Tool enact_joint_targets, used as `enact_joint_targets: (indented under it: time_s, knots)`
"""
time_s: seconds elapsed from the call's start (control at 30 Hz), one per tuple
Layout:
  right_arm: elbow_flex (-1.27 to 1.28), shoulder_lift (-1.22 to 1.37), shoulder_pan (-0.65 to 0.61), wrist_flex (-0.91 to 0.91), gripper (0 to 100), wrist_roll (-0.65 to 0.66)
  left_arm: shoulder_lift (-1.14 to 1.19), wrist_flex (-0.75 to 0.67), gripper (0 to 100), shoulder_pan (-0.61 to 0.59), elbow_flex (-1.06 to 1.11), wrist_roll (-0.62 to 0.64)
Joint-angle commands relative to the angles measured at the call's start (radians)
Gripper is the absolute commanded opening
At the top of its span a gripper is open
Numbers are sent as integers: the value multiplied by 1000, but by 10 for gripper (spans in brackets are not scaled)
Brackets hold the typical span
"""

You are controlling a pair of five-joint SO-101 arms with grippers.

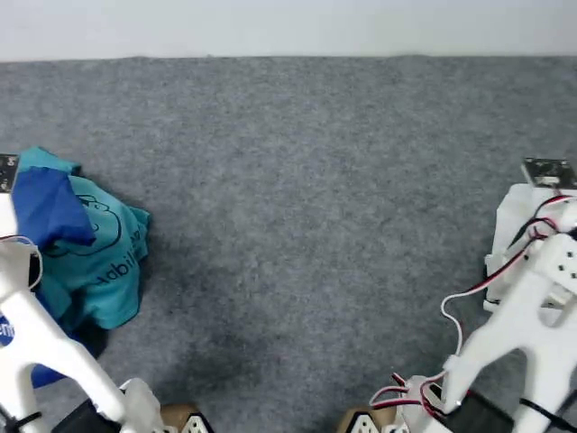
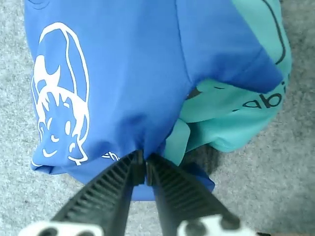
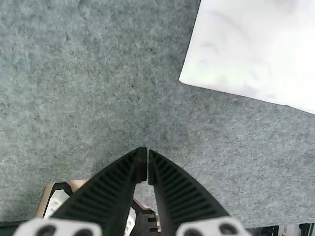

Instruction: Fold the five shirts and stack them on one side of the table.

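Shirts lie heaped at the left edge of the grey felt bench (image 1: 306,198) in the high view. A teal shirt (image 1: 99,262) with dark lettering has a blue shirt (image 1: 50,209) partly over it, beside the left arm (image 1: 41,334).

In the left wrist view, the left pincer (image 2: 144,162) pinches a gathered fold of the blue shirt, which bears a white cartoon print (image 2: 61,93). The teal shirt lies under it.

In the right wrist view, the right pincer (image 3: 146,158) is pressed together, tips meeting, over the felt near a white panel (image 3: 256,49).

Teal shirt (image 1: 108,271) on grey felt table (image 1: 315,180)
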Motion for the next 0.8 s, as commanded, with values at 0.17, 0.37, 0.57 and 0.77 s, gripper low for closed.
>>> enact_joint_targets:
  time_s: [0.17, 0.37, 0.57, 0.77]
  knots:
    - [-5, -36, -8, 35, 9, -11, -186, 46, 13, 0, -157, 52]
    - [-5, -36, -8, 36, 9, -11, -396, -23, 13, 117, -283, 186]
    - [-5, -38, -5, 39, 9, -11, -508, -124, 14, 272, -300, 310]
    - [-3, -38, -2, 41, 9, -11, -446, 12, 29, 270, -173, 160]
